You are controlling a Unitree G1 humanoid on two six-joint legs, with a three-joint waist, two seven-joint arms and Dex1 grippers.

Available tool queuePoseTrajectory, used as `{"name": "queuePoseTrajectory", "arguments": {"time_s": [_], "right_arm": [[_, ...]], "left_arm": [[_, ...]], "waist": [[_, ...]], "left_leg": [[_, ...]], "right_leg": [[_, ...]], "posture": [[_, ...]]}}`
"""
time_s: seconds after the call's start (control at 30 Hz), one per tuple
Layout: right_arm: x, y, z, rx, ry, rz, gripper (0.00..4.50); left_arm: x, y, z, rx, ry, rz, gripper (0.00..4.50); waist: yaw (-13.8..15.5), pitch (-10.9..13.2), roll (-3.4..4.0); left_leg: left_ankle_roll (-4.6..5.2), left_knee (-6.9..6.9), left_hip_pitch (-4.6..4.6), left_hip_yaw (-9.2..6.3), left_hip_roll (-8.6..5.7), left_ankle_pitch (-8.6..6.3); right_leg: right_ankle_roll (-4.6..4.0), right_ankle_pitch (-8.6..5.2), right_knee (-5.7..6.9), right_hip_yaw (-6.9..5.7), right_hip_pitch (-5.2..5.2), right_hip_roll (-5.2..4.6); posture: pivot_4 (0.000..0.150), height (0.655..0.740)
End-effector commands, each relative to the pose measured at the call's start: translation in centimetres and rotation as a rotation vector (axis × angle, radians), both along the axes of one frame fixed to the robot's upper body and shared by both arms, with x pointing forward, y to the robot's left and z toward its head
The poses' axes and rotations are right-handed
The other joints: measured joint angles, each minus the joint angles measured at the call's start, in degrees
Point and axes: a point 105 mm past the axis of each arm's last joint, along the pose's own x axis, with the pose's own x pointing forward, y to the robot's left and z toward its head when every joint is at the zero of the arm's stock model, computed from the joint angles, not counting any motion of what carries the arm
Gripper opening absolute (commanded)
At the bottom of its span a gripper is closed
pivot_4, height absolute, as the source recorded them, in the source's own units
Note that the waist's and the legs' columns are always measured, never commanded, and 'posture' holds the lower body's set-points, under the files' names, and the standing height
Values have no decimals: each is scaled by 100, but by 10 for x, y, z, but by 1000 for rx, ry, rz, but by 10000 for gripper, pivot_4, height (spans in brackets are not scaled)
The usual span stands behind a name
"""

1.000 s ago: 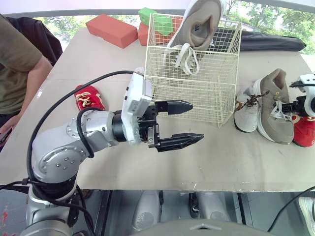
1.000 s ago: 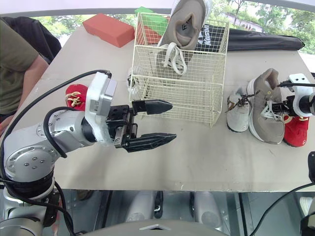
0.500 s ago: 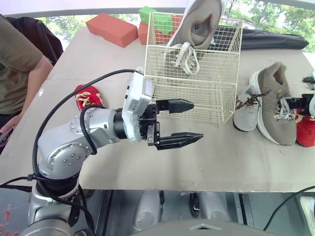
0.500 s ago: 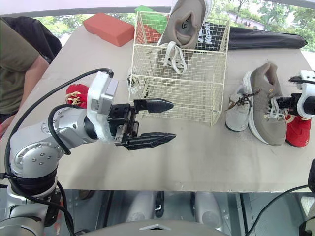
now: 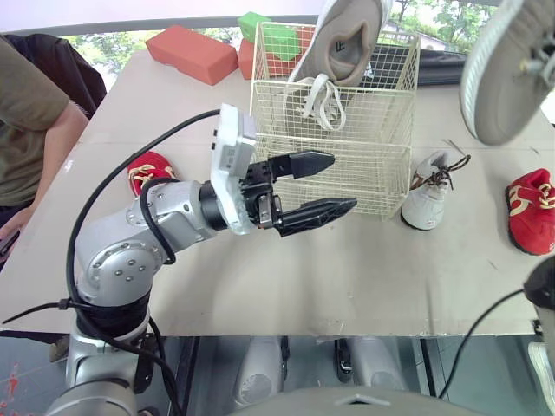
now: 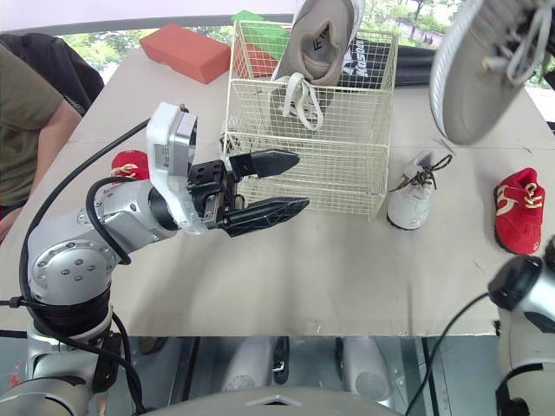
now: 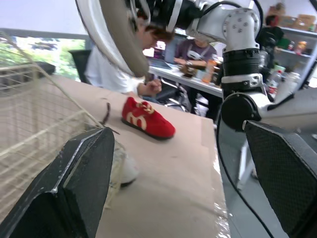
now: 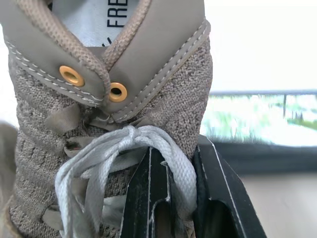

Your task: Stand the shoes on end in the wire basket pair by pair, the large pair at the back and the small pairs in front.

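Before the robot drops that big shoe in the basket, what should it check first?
1. Grip: ok. The right gripper is shut on the laces of the large shoe held in the air.
2. Space at the back: looks ok. The first large shoe stands on end at the back of the wire basket, with room to its right.
3. Left gripper out of the way: ok. It is open, in front of the basket's front wall, not over the opening.
4. Front of the basket free: ok. The small white shoe lies on the table beside it.
5. Which end will go down: cannot tell.
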Motion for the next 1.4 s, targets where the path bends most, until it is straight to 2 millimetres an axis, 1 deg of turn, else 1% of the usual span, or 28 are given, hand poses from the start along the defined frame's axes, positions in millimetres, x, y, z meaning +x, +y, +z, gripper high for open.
{"name": "queuePoseTrajectory", "arguments": {"time_s": [0.03, 0.1, 0.17, 0.27, 0.33, 0.37, 0.47, 0.57, 0.63, 0.73, 0.77, 0.83, 1.0, 1.13, 1.3, 1.4], "right_arm": [[3, 35, 39, -59, -233, -87, 362], [14, 51, 42, -104, -295, -135, 362], [25, 60, 43, -130, -340, -190, 362], [32, 70, 48, -166, -415, -253, 362], [36, 75, 49, -174, -436, -268, 362], [37, 78, 48, -166, -439, -257, 362], [40, 97, 44, -100, -441, -163, 362], [42, 116, 42, 26, -407, -41, 362], [41, 122, 42, 86, -394, 4, 362], [42, 131, 40, 93, -385, 38, 362], [43, 132, 40, 98, -381, 47, 362], [45, 136, 36, 52, -382, 36, 362], [55, 136, 26, -91, -421, -61, 362], [59, 133, 23, -74, -449, -88, 362], [52, 128, 35, 4, -519, -116, 362], [52, 128, 31, -17, -538, -152, 362]], "left_arm": [[0, 3, 17, -47, -69, 47, 45000], [2, 4, 18, -45, -84, 69, 45000], [2, 5, 21, -49, -95, 91, 45000], [1, 8, 23, -44, -107, 122, 45000], [1, 9, 22, -37, -115, 136, 45000], [1, 9, 23, -42, -115, 144, 45000], [1, 12, 22, -40, -122, 176, 45000], [1, 14, 23, -45, -129, 197, 45000], [1, 16, 23, -46, -133, 208, 45000], [2, 17, 23, -49, -137, 222, 45000], [2, 17, 23, -51, -137, 224, 45000], [3, 18, 23, -53, -143, 237, 45000], [5, 20, 23, -56, -144, 251, 45000], [5, 22, 22, -59, -142, 269, 45000], [1, 30, 18, -54, -136, 301, 45000], [0, 32, 19, -57, -139, 312, 45000]], "waist": [[-2, 0, 0], [4, 0, 0], [33, 1, -2], [44, 2, -3], [29, 3, -3], [24, 3, -3], [-4, 3, -2], [-64, 3, -1], [-104, 4, 0], [-110, 5, 1], [-107, 5, 1], [-94, 5, 1], [-98, 5, 0], [-103, 5, 0], [-115, 6, 0], [-108, 7, 0]], "left_leg": [[0, -1, -1, 3, 0, 0], [-1, -2, -7, 3, 0, 0], [-2, -4, -12, 3, -1, 1], [-5, -4, -22, 2, -3, 3], [-17, -4, -22, 7, -7, 10], [-17, -4, -22, 5, -7, 10], [-15, -9, -17, 3, -5, 9], [-14, -15, -5, 8, 1, 8], [-14, -19, -2, 6, 5, 8], [-5, -24, -3, 3, 7, 3], [-5, -24, -5, 2, 7, 3], [-5, -25, -8, 4, 5, 3], [-5, -26, -10, 7, -1, 3], [-5, -28, -7, 6, -1, 3], [-6, -30, -7, 7, 3, 3], [-12, -35, -10, 6, 4, 7]], "right_leg": [[0, 0, 2, 5, -6, 0], [0, 0, 4, 8, -12, 0], [0, 0, 2, 7, -17, -2], [0, 0, -7, 1, -17, -9], [0, 0, -9, 2, -18, -11], [0, 0, -9, 2, -18, -11], [0, 1, -4, 1, -18, -9], [-1, 1, 10, 12, -23, -3], [-1, 1, 15, 13, -24, -1], [-2, 1, 15, 12, -26, 0], [-2, 1, 13, 11, -26, -1], [-2, 1, 9, 4, -26, -5], [-2, 1, 3, 5, -26, -8], [-2, 1, 5, 6, -27, -6], [-2, 1, 6, 12, -28, -7], [-2, 1, 4, 19, -31, -7]], "posture": [[1500, 7400], [1500, 7400], [1500, 7400], [1500, 7400], [1500, 7400], [1500, 7400], [1500, 7400], [1500, 7400], [1500, 7400], [1500, 7400], [1500, 7400], [1500, 7400], [1500, 7400], [1500, 7400], [1500, 7400], [1500, 7400]]}}
